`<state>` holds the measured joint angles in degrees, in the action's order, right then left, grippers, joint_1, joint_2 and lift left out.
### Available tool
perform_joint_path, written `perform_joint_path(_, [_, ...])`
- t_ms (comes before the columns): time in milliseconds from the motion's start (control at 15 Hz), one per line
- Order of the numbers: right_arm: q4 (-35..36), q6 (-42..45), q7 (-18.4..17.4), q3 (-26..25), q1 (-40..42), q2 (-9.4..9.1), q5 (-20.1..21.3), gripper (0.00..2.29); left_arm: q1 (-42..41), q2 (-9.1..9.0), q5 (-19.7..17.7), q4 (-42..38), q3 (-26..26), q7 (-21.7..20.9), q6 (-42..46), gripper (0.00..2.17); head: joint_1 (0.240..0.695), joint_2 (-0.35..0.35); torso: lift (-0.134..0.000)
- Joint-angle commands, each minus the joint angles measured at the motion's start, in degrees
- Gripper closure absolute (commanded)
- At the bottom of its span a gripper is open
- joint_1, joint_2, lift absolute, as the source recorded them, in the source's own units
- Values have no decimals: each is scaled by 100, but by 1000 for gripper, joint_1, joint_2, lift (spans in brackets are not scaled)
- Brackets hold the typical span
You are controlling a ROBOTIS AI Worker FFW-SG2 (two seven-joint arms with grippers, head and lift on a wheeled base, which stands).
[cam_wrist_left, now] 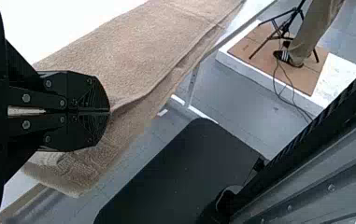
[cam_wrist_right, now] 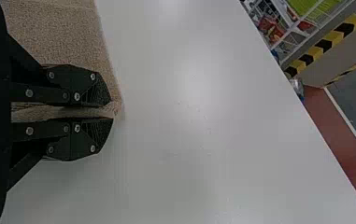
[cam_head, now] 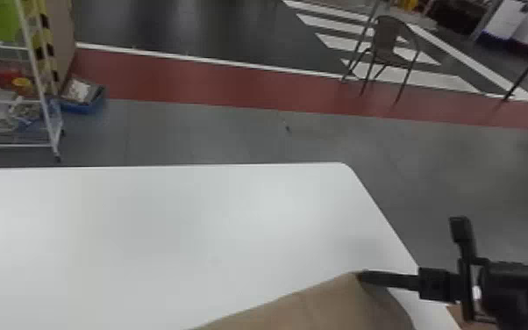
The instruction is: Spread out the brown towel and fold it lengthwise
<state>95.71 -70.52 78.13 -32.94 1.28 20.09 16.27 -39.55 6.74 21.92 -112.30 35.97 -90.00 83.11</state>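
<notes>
In the head view my right gripper (cam_head: 366, 276) holds a corner of the brown towel (cam_head: 315, 307) over the right part of the white table. The right wrist view has the towel (cam_wrist_right: 59, 37) pinched between the two fingers of that gripper (cam_wrist_right: 108, 112), its corner just poking past their tips. At the table's near side, my left gripper (cam_wrist_left: 109, 112) has its fingers together on a fold of the towel (cam_wrist_left: 133, 51) in the left wrist view. Part of the towel hangs over the table edge there.
The white table (cam_head: 166, 219) extends ahead and to the left. Beyond it stand a wire rack (cam_head: 39, 87) at the left and a chair (cam_head: 390, 48) at the right. A dark panel (cam_wrist_left: 180, 177) lies below the table edge.
</notes>
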Motion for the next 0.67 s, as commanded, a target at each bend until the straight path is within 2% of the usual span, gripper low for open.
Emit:
perform_joint_path(0, [9,-151,19,-37,-58,3,-10,1028,61,11,23,-56,42,-57,-116,1116,695,-350,-122])
perform_joint_path(133, [26,-310,19,-55,-58,-6,-10,1028,211,11,198,-56,-37,-57,-362,1116,695,-350,-122])
perform_joint_path(600, [106,-274,19,-29,83,-14,-54,1028,-211,-6,163,-653,7,-57,-660,1116,695,-350,-122])
